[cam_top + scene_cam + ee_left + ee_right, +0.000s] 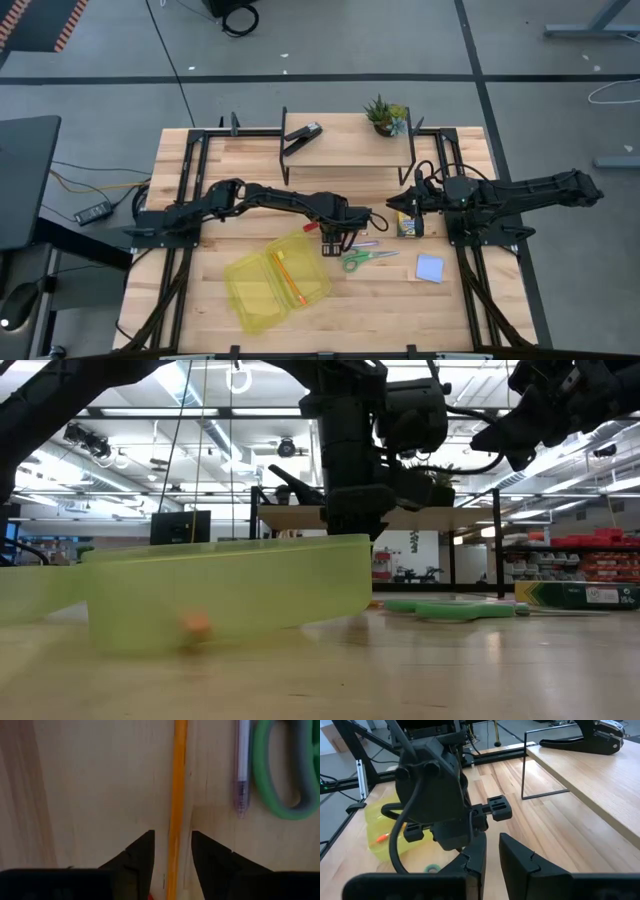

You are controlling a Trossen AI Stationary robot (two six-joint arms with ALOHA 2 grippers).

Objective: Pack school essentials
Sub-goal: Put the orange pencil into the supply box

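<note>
My left gripper (172, 845) points down at the table's middle, open, with one finger on each side of an orange pencil (178, 795) that lies flat on the wood. Neither finger touches it. Beside the pencil lie a purple pen (242, 770) and green-handled scissors (285, 775). An open yellow-green case (275, 285) sits toward the near left with another orange pencil (285, 278) inside. The pale blue notepad (429, 268) and a small yellow-green box (408, 225) lie to the right. My right gripper (492, 855) hovers above the table near the box, open by a narrow gap and holding nothing.
A raised wooden shelf (350, 150) at the far side carries a black stapler (303, 135) and a small potted plant (385, 115). Black frame rails run along the table's left and right sides. The green-handled scissors lie between the case and the notepad.
</note>
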